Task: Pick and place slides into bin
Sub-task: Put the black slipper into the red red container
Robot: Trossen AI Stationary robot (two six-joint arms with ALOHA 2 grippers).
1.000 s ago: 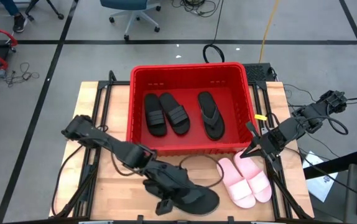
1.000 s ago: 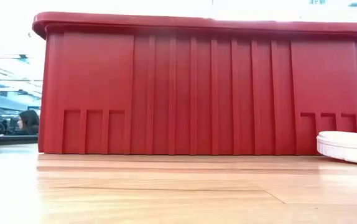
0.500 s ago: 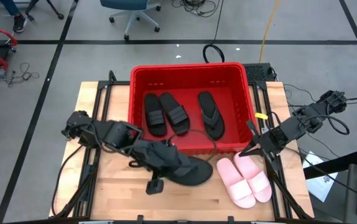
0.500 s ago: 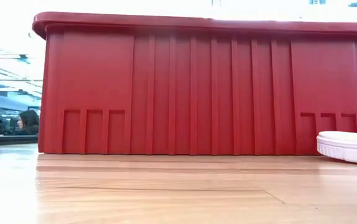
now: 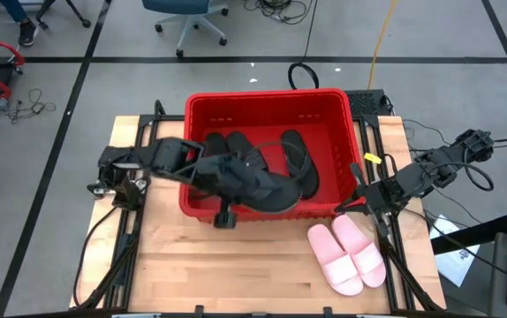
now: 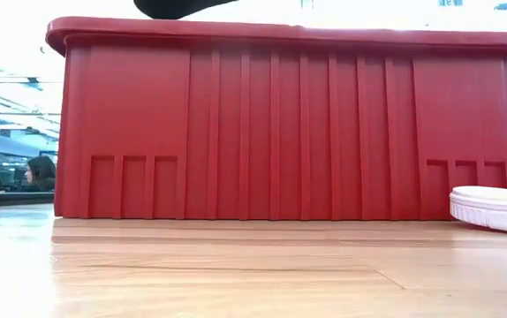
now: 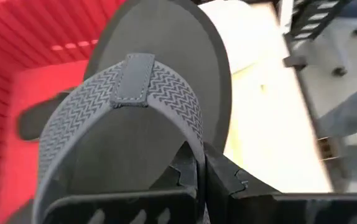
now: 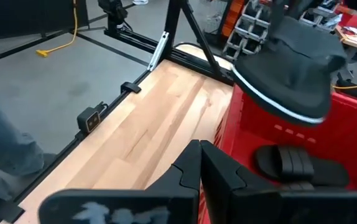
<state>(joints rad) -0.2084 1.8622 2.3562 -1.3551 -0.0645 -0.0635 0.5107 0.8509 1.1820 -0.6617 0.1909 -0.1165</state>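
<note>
The left tool is closed on the strap of a black flip-flop, holding it over the front half of the red bin, above the near wall. In the left wrist view the two fingers are pinched together on the grey woven strap of that flip-flop, with the red bin floor below it and the bench beyond. In the low view only a dark edge of the flip-flop shows above the bin's rim.

The bin sits at the 12 o'clock side of the bench. Inside it lie two black wide-strap slides, partly hidden under the held flip-flop, and a second black flip-flop toward the 3 o'clock side.

The two pink slides lie side by side on the bench at about 4 o'clock, just outside the bin's front right corner.

The right tool hovers at 3 o'clock, beside the bin's right wall; its fingers are closed together and hold nothing.
</note>
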